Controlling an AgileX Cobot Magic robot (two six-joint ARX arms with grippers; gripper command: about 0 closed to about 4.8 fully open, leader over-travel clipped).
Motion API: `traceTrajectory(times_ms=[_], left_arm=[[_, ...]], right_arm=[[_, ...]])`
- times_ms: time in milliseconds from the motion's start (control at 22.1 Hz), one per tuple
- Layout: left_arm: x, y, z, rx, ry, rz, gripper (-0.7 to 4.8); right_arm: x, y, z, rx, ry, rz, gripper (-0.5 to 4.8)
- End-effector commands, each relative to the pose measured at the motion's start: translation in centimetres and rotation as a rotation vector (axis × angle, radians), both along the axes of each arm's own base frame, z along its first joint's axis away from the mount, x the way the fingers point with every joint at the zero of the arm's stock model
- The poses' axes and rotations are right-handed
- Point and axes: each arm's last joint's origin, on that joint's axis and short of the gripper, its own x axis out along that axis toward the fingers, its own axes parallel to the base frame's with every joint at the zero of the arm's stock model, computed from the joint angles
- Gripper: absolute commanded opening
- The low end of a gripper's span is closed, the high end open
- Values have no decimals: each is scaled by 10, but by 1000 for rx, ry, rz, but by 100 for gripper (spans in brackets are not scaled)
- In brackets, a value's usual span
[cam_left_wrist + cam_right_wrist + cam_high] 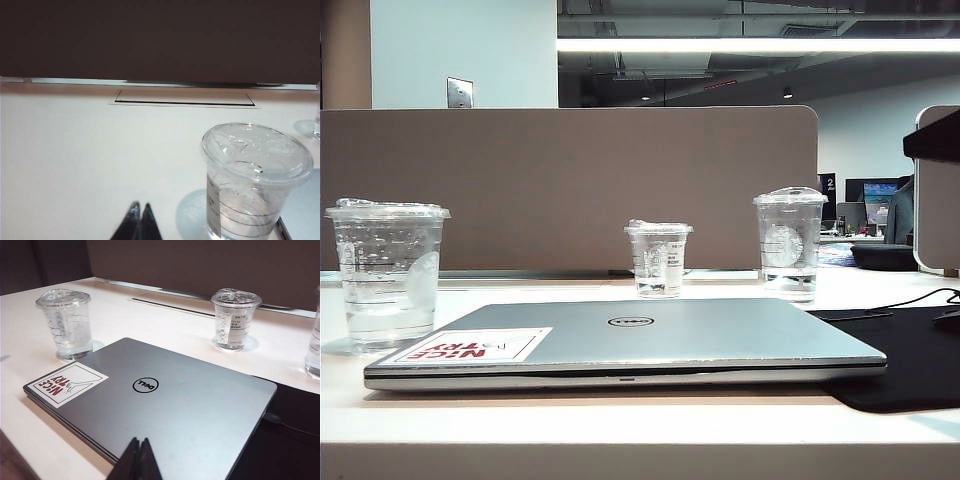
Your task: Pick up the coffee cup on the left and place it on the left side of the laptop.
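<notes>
The coffee cup [387, 272] stood upright on the table [620, 425], just beside the laptop [650, 340] at its stickered corner. Left gripper [139, 207] and right gripper [139, 442] were both closed, empty. Approaching with closed jaws risked toppling the cup against the laptop.

The coffee cup [255, 180] loses its base, and the left end effector [140, 215] its body, below the left wrist view.
</notes>
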Motion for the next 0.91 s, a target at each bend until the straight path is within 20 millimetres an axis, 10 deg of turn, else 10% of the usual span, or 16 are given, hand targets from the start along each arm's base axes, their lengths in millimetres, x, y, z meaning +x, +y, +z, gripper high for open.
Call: traceTrajectory(times_ms=[45,906], left_arm=[[0,0,3,-4,-20,0,-5],[0,-1,2,-3,-12,-13,-5]], right_arm=[[0,0,0,8,-7,-1,-4],[0,0,0,8,-7,-1,-4]])
